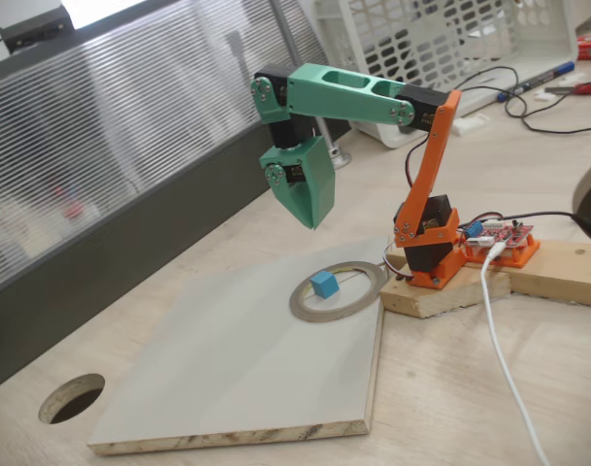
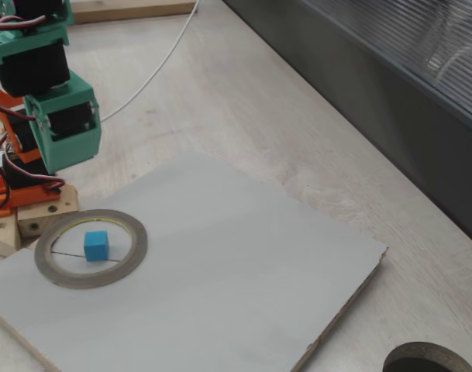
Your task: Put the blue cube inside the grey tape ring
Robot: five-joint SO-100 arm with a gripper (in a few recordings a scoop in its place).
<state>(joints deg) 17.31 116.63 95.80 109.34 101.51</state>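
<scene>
The blue cube [image 1: 323,283] [image 2: 96,245] rests flat inside the grey tape ring [image 1: 329,316] [image 2: 43,260], a little off its centre and clear of the band. The ring lies on a pale grey board [image 1: 227,369] [image 2: 236,271], near the corner closest to the arm's base. My green gripper [image 1: 312,221] hangs well above the board with its tip pointing down, up and to the left of the ring in a fixed view. Its fingers look closed together with nothing between them. Another fixed view has its green body [image 2: 63,128] above the ring.
The orange arm base [image 1: 433,254] stands clamped on a wooden block [image 1: 441,296] beside the board. A white cable [image 1: 504,359] runs over the table. A round dark hole [image 1: 72,398] [image 2: 429,360] sits off the board's far corner. A white basket [image 1: 441,39] stands behind.
</scene>
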